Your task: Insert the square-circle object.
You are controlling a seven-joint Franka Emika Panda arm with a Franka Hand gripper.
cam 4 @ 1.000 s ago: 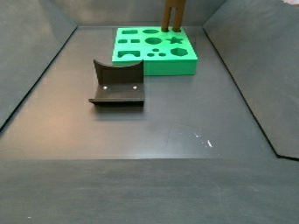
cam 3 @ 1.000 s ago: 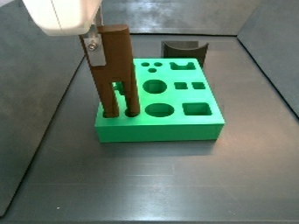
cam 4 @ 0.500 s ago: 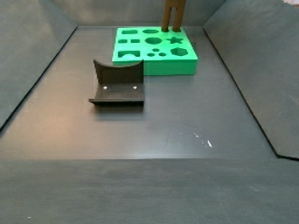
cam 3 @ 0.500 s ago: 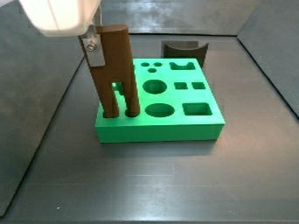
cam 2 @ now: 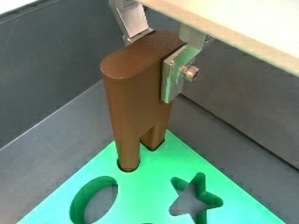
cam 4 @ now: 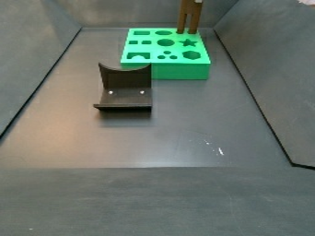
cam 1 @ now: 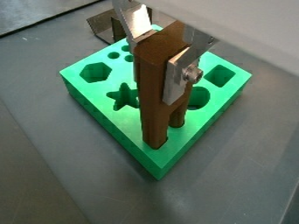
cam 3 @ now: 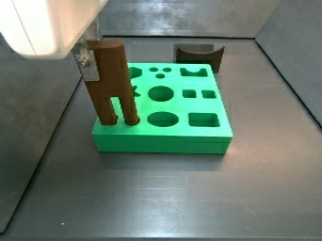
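The square-circle object (cam 3: 111, 83) is a tall brown two-pronged piece. It stands upright with both prong ends in holes at a corner of the green block (cam 3: 176, 118). It also shows in both wrist views (cam 1: 158, 87) (cam 2: 135, 96) and at the far end in a side view (cam 4: 191, 14). My gripper (cam 1: 158, 48) is shut on its top part, one silver finger (cam 2: 177, 70) on each flat side. In a side view the gripper (cam 3: 96, 55) is at the upper left, over the block's corner.
The green block (cam 4: 167, 51) has several more shaped holes, among them a star (cam 1: 122, 94). The dark fixture (cam 4: 123, 88) stands on the grey floor apart from the block; it also shows behind the block (cam 3: 198, 54). Tray walls rise on both sides.
The gripper and the brown piece have shifted sideways and sit lower, with less of the prongs showing above the block. The green block has slid a little the same way.
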